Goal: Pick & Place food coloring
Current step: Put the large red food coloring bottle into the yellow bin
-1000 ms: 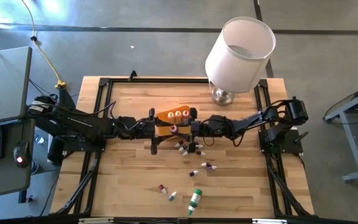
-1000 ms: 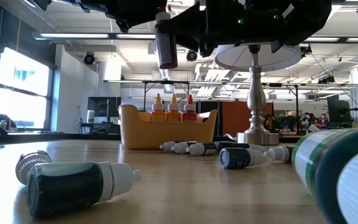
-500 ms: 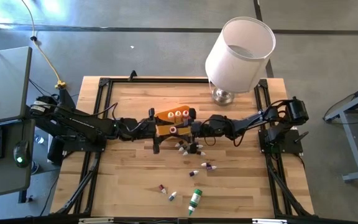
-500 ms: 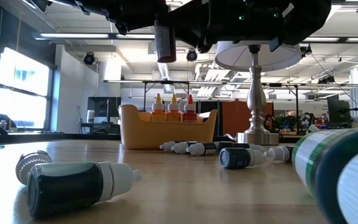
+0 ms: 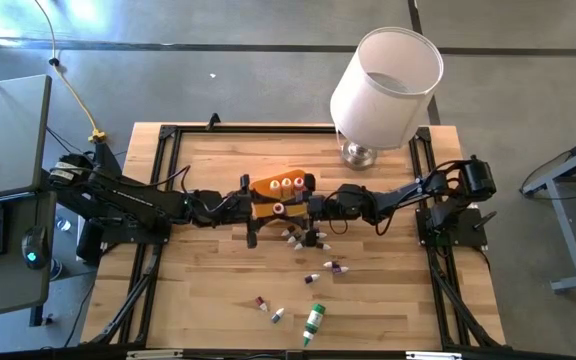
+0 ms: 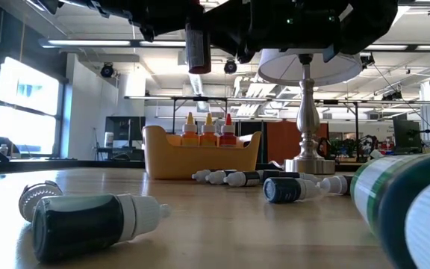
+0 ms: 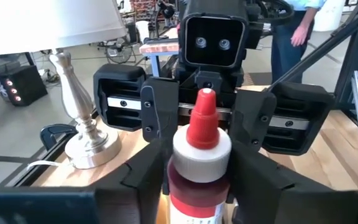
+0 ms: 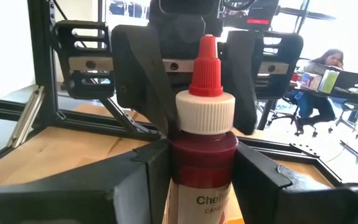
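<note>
A red food coloring bottle (image 5: 279, 208) with a white cap and red tip stands upright in the air between my two grippers, over the near side of the orange tray (image 5: 265, 190). My left gripper (image 5: 272, 208) comes from the left and my right gripper (image 5: 287, 208) from the right; both are shut on it. Three more bottles (image 5: 286, 183) stand in the tray. Several small bottles (image 5: 299, 238) and a larger green one (image 5: 313, 322) lie on their sides on the table. In the low view the held bottle (image 6: 197, 48) hangs high above the tray (image 6: 200, 157). My left gripper pinches the bottle's dark red body (image 7: 197, 190) just below the white cap, one finger (image 7: 143, 186) on each side. It comes in level from the table's left. The bottle is upright and lifted clear. My right gripper pinches the same dark red body (image 8: 204, 155) below the cap between its two fingers (image 8: 148, 180). It comes in level from the table's right, facing the left gripper. The bottle stays upright, clear of tray and table.
A lamp with a white shade (image 5: 386, 75) stands on its metal base (image 5: 360, 153) at the far right of the table. A black frame (image 5: 168, 135) runs round the wooden top. People show in the room beyond (image 8: 328, 65).
The held red bottle has risen a little with both grippers on it, between a second and half a second ago. Since then it has kept still.
</note>
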Robot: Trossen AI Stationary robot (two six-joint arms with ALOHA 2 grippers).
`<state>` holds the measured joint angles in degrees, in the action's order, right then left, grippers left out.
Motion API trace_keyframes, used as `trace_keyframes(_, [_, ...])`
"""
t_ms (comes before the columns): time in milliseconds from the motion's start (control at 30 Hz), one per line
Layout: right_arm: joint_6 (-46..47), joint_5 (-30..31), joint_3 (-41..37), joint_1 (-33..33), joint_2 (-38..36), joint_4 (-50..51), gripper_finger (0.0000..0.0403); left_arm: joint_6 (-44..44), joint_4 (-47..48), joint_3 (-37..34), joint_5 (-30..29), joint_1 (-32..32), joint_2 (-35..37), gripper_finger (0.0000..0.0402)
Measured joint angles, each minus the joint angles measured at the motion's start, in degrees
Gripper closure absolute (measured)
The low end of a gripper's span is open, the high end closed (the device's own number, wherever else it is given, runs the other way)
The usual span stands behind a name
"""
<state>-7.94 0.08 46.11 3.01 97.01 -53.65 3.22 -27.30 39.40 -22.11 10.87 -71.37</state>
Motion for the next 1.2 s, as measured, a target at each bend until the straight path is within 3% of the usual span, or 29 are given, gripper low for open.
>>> trace_keyframes(200, [0.0,0.3,0.0,0.0,0.0,0.4,0.0263,0.0,0.0,0.0,0.5,0.0,0.0,0.0291])
trace_keyframes(433, [0.0,2.9,0.0,0.0,0.0,1.7,0.0248,0.0,0.7,0.0,-1.2,0.0,0.0,0.0301])
trace_keyframes(733, [-2.6,14.1,0.0,0.1,0.0,12.4,0.0216,-2.8,5.3,-0.1,-13.3,0.0,1.6,0.0302])
trace_keyframes(967, [-1.9,19.6,0.0,0.4,0.0,23.6,0.0215,-16.0,18.5,-0.2,-20.0,0.0,1.2,0.0303])
trace_keyframes(1200, [-2.3,19.7,0.0,2.2,0.0,23.3,0.0215,-20.0,8.8,-6.6,-23.9,-1.1,-2.9,0.0304])
